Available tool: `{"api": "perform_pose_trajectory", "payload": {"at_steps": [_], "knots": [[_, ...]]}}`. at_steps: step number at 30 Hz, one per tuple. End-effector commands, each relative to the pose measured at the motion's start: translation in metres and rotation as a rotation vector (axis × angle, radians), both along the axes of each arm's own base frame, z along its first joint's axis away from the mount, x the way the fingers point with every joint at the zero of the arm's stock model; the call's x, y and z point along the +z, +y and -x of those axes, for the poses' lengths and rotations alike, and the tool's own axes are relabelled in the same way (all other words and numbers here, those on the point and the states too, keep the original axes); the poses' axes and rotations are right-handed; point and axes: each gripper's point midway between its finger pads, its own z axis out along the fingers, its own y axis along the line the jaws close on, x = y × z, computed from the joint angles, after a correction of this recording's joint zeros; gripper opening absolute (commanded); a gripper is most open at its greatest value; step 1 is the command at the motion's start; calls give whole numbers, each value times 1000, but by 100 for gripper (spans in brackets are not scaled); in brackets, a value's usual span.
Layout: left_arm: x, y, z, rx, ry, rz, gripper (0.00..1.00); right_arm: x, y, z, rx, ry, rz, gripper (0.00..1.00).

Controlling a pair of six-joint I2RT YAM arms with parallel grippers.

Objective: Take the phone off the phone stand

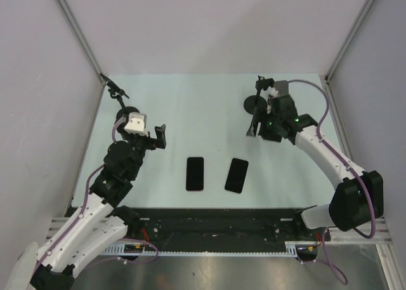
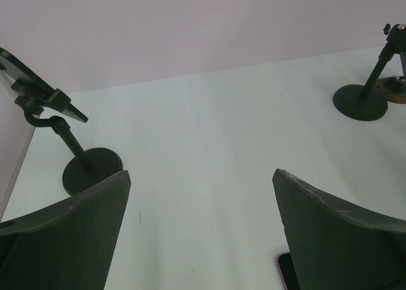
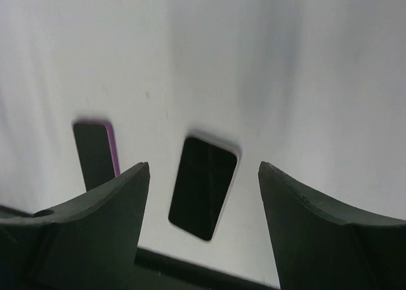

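Two dark phones lie flat on the table: one with a purple edge (image 1: pixel 195 173) and one with a pale edge (image 1: pixel 236 174). Both show in the right wrist view, the purple-edged one (image 3: pixel 95 151) and the pale-edged one (image 3: pixel 203 185). The left phone stand (image 1: pixel 119 101) carries a thin dark slab (image 2: pixel 38 87) on its clamp; I cannot tell whether that slab is a phone or the cradle. The right phone stand (image 1: pixel 256 103) is bare at its top (image 2: pixel 360 99). My left gripper (image 1: pixel 159 136) is open and empty (image 2: pixel 202 176). My right gripper (image 1: pixel 252 130) is open and empty above the table (image 3: pixel 203 169).
White walls enclose the table on three sides, with metal posts at the back corners (image 1: pixel 104 77). A black rail (image 1: pixel 216 230) runs along the near edge. A corner of the purple-edged phone (image 2: pixel 284 271) shows by my left gripper's right finger.
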Motion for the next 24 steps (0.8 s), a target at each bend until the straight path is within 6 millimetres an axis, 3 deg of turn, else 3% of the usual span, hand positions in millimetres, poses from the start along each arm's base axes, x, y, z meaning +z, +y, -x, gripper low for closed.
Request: {"api": "perform_pose_trajectory", "payload": {"at_steps": [1,2,6,11,17,24], "knots": [[10,-5,3,-28,-38,8,100,-48,26,46,-54,172,-47,73],[11,-5,4,-30,-43,9,100,-67,26,58,-60,217,-38,71],[11,-6,4,-33,-44,10,100,-106,38,80,-54,302,-57,67],[11,-6,5,-34,-44,10,100,-133,59,93,20,390,-68,61],[12,-5,6,-36,-50,10,100,-154,71,108,73,484,-74,50],[12,-6,6,-37,-50,8,100,-162,80,114,115,523,-92,43]]}}
